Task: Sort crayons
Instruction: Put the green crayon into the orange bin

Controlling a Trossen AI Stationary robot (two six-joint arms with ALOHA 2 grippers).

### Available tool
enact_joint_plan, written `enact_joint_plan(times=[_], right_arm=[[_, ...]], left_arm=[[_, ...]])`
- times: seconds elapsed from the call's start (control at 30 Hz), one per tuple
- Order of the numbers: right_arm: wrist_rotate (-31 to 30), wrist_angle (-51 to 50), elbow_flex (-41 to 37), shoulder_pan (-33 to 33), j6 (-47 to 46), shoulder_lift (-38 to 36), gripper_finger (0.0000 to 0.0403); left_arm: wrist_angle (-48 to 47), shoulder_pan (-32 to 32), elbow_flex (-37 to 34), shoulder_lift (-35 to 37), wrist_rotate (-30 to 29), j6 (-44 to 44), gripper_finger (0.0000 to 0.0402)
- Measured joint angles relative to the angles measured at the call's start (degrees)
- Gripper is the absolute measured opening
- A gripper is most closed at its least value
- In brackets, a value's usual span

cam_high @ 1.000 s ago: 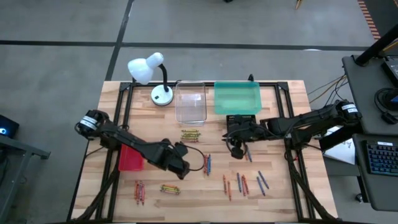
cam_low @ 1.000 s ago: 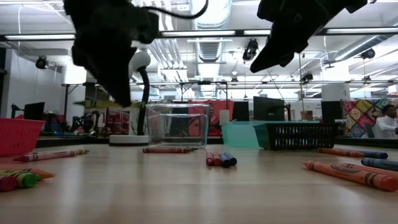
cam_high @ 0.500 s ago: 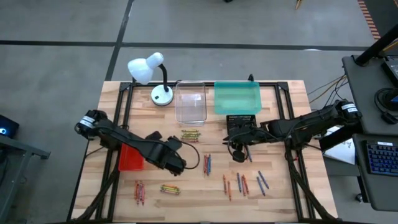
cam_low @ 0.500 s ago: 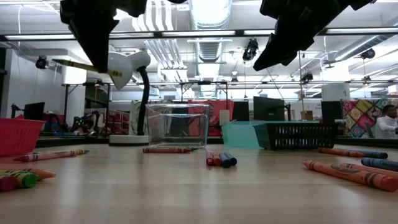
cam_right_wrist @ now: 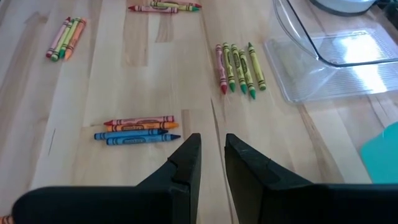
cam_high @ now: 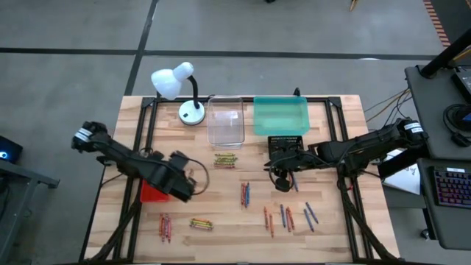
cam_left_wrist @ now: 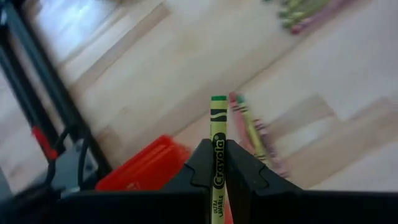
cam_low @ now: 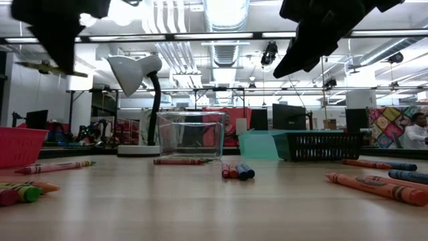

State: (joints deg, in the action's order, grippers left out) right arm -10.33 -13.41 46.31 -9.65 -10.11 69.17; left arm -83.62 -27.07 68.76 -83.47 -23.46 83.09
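Crayons lie in small groups on the wooden table: one by the clear tray (cam_high: 226,159), a red and blue group (cam_high: 245,193), a yellow group (cam_high: 201,222) and a red group (cam_high: 165,227) near the front, and more at the front right (cam_high: 288,217). My left gripper (cam_high: 182,187) hangs beside the red tray (cam_high: 151,193), shut on a yellow crayon (cam_left_wrist: 217,134). My right gripper (cam_high: 280,182) hovers in front of the black tray (cam_high: 287,143), its fingers (cam_right_wrist: 186,163) slightly open with nothing between them. My left gripper pinches the yellow crayon's wrapped shaft (cam_left_wrist: 217,163) between its two fingers (cam_left_wrist: 249,175). The green-tipped end (cam_left_wrist: 218,99) sticks out past the fingertips. The gripper slants down from above. The crayon (cam_low: 52,67) is lifted clear of the table and lies nearly level.
A clear tray (cam_high: 225,124) and a teal tray (cam_high: 280,116) stand at the far edge, with a white desk lamp (cam_high: 176,79) at the far left. Bare wood lies between the crayon groups in the middle.
My left gripper has risen and gone toward the table's left edge, from beside the red and blue group to next to the red tray, turning as it went. It has kept the yellow crayon, which stays clear of the table.
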Motion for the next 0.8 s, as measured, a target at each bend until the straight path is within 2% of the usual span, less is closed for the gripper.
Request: enact_joint_plan(times=[0.1, 0.3, 0.5, 0.8], right_arm=[[0.0, 0.0, -0.2, 0.0, 0.0, 0.0, 0.0063], [0.0, 0.0, -0.3, 0.0, -1.0, 0.0, 0.0063], [-0.1, 0.1, -0.3, 0.0, -0.9, 0.0, 0.0063], [-0.2, 0.2, -0.3, 0.0, -1.5, 0.0, 0.0063]], left_arm=[[0.0, -1.4, -5.8, 5.0, 0.8, 7.5, 0.0], [0.1, -3.5, -15.4, 10.4, 8.3, 18.2, 0.0], [0.2, -4.0, -20.7, 9.7, 14.1, 22.1, 0.0001], [0.9, -4.0, -21.5, 5.7, 16.7, 22.8, 0.0001]])
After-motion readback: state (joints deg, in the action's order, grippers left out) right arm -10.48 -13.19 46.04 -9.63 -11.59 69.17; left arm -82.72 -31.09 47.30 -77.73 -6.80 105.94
